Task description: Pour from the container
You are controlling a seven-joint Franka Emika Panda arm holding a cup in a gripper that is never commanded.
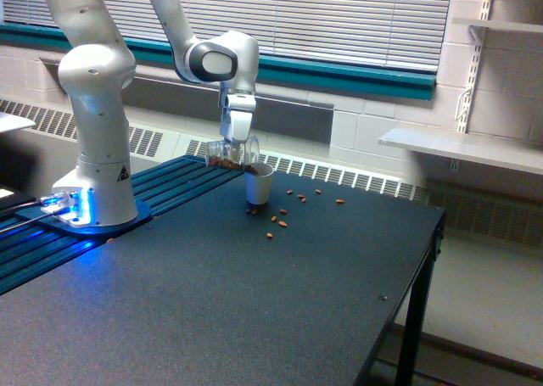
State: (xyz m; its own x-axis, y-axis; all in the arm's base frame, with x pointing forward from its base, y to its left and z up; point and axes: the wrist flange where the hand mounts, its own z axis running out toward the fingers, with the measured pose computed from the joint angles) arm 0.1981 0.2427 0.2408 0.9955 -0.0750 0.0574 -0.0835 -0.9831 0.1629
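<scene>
Soft, even daylight through the blinds (297, 13), blue glow at the arm base (72, 206), slightly grainy low-resolution picture.

We see a white cup (260, 184) upright on the black table (254, 301). Small brown bits (277, 223) lie scattered around it. Blinds (339, 17) behind; a shelf (462, 148) at the exterior view's right.

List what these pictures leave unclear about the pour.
- Inside of the white cup, exterior view: its wall hides the fill level.
- Gripper fingers on the container: too small and blurred to tell how they grip.
- Brown contents in the container: too small to identify or count.
- Scattered bits on the table: too small to identify.
</scene>
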